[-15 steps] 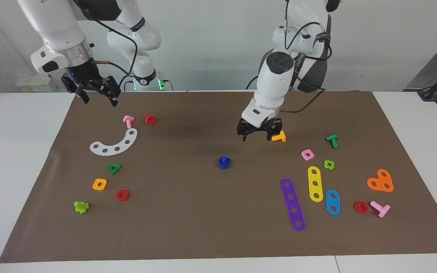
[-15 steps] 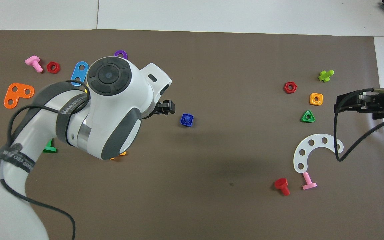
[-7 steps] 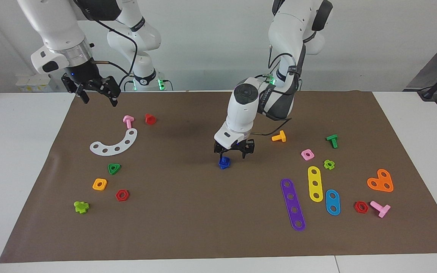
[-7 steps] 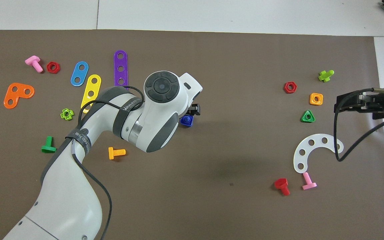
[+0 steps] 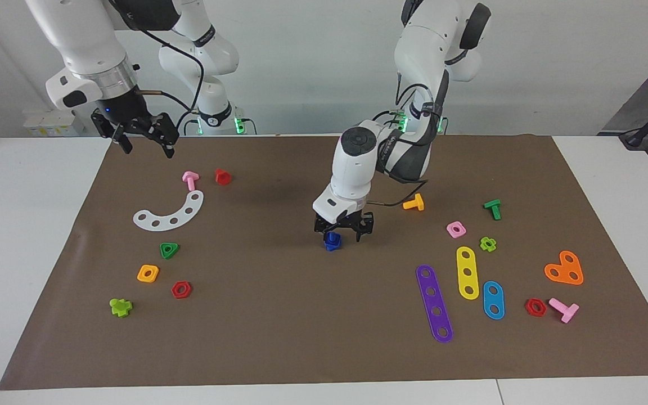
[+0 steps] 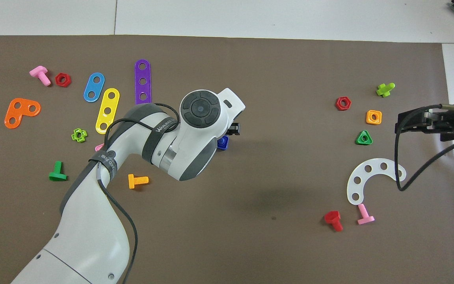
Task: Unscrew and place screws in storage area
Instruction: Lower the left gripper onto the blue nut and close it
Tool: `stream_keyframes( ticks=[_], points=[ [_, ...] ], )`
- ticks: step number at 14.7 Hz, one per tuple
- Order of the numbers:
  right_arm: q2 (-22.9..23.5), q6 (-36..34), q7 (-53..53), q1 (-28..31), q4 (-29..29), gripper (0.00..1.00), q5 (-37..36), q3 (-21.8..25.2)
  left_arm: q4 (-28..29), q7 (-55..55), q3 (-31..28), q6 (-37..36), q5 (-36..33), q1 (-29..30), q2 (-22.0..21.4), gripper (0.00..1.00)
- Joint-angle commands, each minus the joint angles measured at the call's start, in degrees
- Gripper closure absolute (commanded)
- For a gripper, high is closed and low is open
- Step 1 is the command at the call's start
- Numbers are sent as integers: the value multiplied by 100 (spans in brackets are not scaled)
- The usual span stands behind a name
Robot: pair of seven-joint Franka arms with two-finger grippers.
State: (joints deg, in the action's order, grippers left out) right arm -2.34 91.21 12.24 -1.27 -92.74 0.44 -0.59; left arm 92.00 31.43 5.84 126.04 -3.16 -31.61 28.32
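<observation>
The left gripper [image 5: 342, 229], fingers spread, hovered above the blue bolt [image 5: 332, 242] standing mid-mat on the surface [image 5: 279, 337]. The right gripper [image 5: 143, 138] waited spread above the mat's edge.

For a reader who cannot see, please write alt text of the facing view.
The left gripper hangs open just above the dark-blue bolt in the middle of the brown mat. The right gripper waits, open, above the mat's edge near a pink bolt. Colourful loose parts lie toward both ends.

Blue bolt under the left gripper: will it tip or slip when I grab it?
The blue bolt looks small, light and rigid. Standing on the mat, it may tip if nudged sideways. Smooth plastic could slip under the left gripper, whose open fingers sit just above it.
</observation>
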Motion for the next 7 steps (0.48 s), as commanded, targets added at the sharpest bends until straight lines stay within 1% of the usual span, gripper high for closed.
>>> stream_keyframes(
  ticks=[1,7],
  points=[
    [-3,-95,33,30,36,0,105,-11,45,-14,-92,200,-202,-135,77,9],
    [-3,-95,24,30,36,0,105,-20,81,-145,-83,271,-264,-205,209,12]
  ],
)
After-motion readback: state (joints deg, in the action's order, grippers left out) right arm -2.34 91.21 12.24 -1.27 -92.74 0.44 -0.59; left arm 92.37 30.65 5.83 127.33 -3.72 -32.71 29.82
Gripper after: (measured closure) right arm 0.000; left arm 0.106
